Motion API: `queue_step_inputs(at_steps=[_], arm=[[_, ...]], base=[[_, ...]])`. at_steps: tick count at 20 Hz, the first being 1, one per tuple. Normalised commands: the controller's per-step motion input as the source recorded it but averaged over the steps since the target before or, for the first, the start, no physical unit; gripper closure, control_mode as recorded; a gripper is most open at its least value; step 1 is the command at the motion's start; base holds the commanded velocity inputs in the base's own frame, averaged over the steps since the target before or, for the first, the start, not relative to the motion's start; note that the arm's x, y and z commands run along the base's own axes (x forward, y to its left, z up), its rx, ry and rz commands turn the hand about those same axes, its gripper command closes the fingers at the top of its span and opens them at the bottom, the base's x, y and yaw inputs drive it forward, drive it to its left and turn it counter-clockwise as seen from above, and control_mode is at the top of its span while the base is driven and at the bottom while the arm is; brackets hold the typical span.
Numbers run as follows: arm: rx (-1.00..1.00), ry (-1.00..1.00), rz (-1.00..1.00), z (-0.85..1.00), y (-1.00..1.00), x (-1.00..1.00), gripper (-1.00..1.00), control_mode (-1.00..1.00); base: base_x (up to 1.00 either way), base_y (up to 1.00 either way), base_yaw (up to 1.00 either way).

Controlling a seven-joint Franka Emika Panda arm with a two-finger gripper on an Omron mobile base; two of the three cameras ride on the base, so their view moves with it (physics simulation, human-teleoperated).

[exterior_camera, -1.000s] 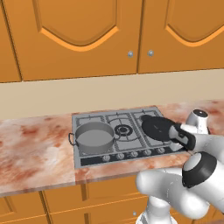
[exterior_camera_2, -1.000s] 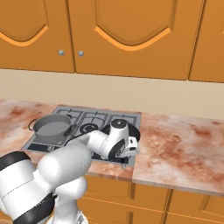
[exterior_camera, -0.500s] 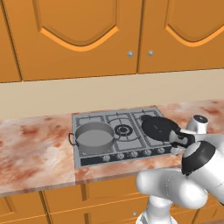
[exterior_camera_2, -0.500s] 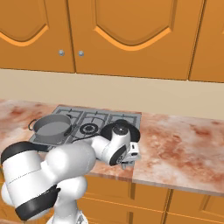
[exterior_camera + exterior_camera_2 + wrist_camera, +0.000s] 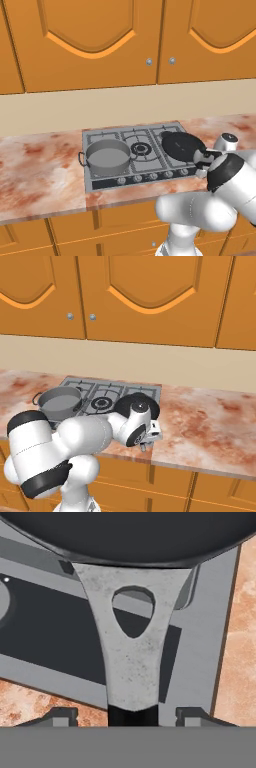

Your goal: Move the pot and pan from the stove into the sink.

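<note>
The frying pan (image 5: pixel 183 145) sits on the right-hand burner of the gas cooktop (image 5: pixel 134 152), its black bowl level and empty. In the hand view its grey metal handle (image 5: pixel 131 657) runs straight toward the camera, flaring where it meets the bowl and pierced by a teardrop hole. The gripper (image 5: pixel 132 716) is at the near right corner of the stove, with one fingertip on each side of the handle's near end. The jaws are partly open, with a gap visible on both sides of the handle; nothing is held yet.

Handling, as judged: the pan is rigid and not fragile, but the smooth, flat handle offers little friction. A grip at the far end of a long handle leaves the bowl's weight well out from the jaws, so the pan may droop or twist. Taking hold closer to the flared root, across the flat faces, should be steadier.

The metal pot (image 5: pixel 107 156) stands on the left burner, well apart from the pan, with its small loop handles (image 5: pixel 81 159) at the rim.
</note>
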Motion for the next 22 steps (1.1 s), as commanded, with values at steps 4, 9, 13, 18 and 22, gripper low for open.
queue_step_inputs(at_steps=[4,9,13,18,22], arm=[[0.00,0.00,0.00,0.00,0.00,0.00,1.00,-1.00],[0.02,0.00,-0.02,0.34,0.00,0.00,1.00,-1.00],[0.03,-0.01,-0.01,0.75,0.00,-0.04,1.00,-1.00],[0.00,-0.05,0.00,0.74,0.05,-0.21,1.00,-1.00],[0.00,-0.07,0.05,0.64,0.16,-0.43,1.00,-1.00]], base=[[0.00,0.00,0.00],[0.00,0.00,0.00],[0.00,0.00,0.00],[0.00,0.00,0.00],[0.00,0.00,0.00]])
